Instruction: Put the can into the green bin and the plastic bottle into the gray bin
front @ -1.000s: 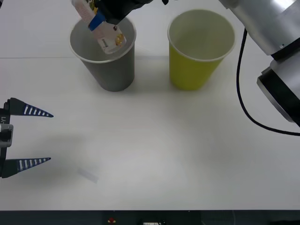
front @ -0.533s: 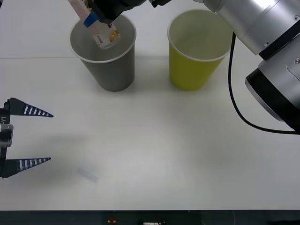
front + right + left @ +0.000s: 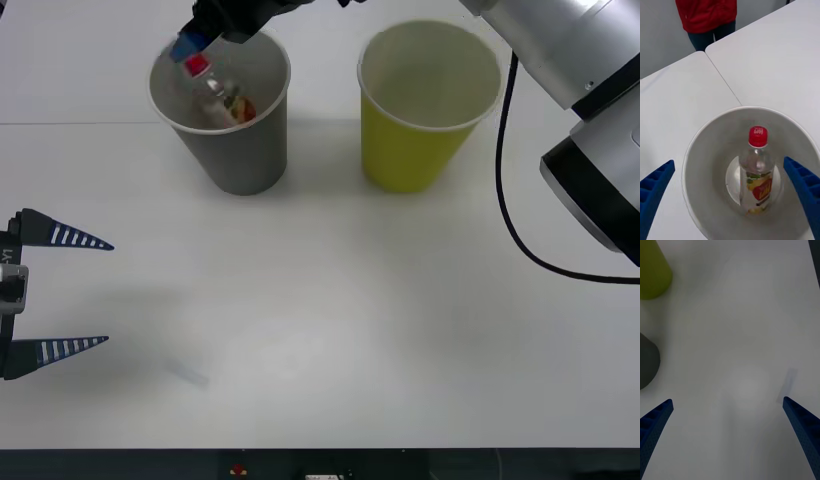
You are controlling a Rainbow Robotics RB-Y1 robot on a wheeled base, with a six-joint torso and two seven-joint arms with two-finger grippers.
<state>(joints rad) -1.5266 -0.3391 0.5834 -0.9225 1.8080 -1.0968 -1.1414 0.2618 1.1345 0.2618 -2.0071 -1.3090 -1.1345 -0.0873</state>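
Resting inside gray bin (image 3: 696, 157), plastic bottle (image 3: 756, 168), right end effector (image 3: 730, 198) spread wide above, left end effector (image 3: 70, 290) wide apart.

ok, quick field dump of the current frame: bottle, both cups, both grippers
bottle: plastic bottle inside the gray cup, red cap up, released
green cup: green cup beside the gray one; no can visible inside
right gripper: right gripper open, above the gray cup
left gripper: left gripper open, idle at the table's near left edge
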